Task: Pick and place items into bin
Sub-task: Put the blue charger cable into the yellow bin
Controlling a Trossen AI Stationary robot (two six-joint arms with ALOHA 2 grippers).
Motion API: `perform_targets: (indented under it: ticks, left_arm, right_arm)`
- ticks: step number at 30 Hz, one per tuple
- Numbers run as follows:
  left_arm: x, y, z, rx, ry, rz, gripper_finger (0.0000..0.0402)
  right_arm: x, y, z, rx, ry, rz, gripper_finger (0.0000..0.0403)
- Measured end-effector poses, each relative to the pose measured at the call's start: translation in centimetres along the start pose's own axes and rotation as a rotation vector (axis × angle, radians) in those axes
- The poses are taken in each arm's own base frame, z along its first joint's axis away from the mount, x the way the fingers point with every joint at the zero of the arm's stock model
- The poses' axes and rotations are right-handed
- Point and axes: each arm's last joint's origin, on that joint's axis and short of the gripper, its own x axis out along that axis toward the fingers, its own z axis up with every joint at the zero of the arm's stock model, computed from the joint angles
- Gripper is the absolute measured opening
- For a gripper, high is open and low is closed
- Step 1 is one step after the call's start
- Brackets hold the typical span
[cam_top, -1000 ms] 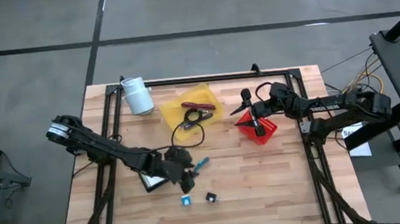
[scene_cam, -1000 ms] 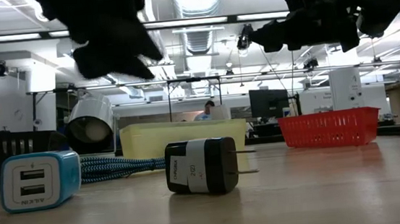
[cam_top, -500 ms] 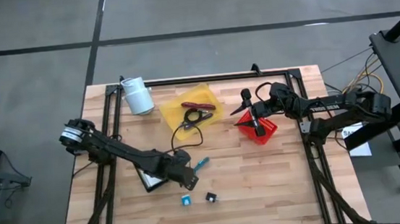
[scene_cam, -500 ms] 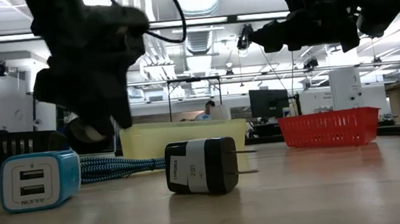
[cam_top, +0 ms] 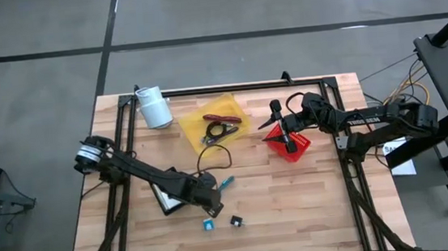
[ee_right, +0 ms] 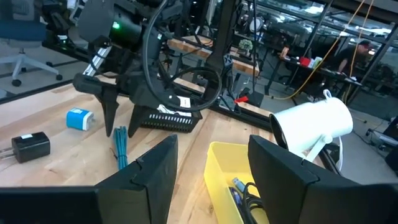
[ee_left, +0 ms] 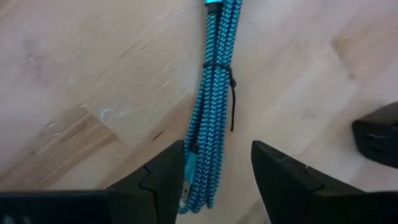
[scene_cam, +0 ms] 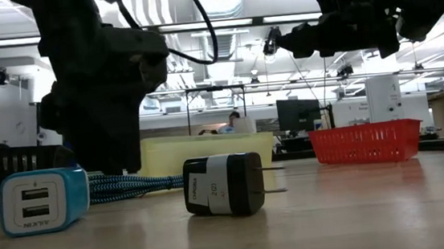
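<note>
My left gripper (cam_top: pixel 211 193) is open and low over the table, its fingers (ee_left: pixel 165 177) standing on either side of one end of a teal braided cable bundle (ee_left: pixel 212 99) that lies flat on the wood (cam_top: pixel 225 182). In the low view it (scene_cam: pixel 112 162) hangs just above the cable (scene_cam: pixel 134 183). A blue charger cube (cam_top: pixel 207 224) and a black plug (cam_top: pixel 236 220) sit nearer the table's near edge. My right gripper (cam_top: pixel 270 115) waits open, raised beside the red basket (cam_top: pixel 291 146).
A yellow bin (cam_top: pixel 215 120) at the far middle holds a black cord and a red tool. A white cylindrical lamp (cam_top: pixel 154 107) stands at the far left. A black tray (cam_top: pixel 165 200) lies under my left arm. Bare wood shows toward the near right.
My left gripper has come down from well above the table until it is low over the teal cable, and has shifted slightly toward the left. The cable, charger cube and plug have stayed where they were.
</note>
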Motion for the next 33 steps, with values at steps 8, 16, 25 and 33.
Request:
perform_targets:
  ticks: [8, 16, 25, 33]
  left_arm:
    - [1.1, 0.2, -0.1, 0.021, 0.013, 0.032, 0.0169]
    - [1.4, 0.3, -0.2, 0.092, 0.015, 0.036, 0.0166]
    - [1.4, 0.4, 0.1, 0.087, 0.012, 0.039, 0.0079]
    - [1.5, 0.6, 0.6, 0.131, 0.009, 0.040, 0.0017]
  right_arm:
    - [0.0, 0.0, 0.0, 0.000, 0.004, 0.001, 0.0183]
    - [0.0, 0.1, -0.2, -0.015, 0.013, 0.005, 0.0183]
    - [0.0, 0.1, -0.1, -0.015, 0.013, 0.005, 0.0183]
    - [0.0, 0.1, -0.1, -0.016, 0.013, 0.004, 0.0183]
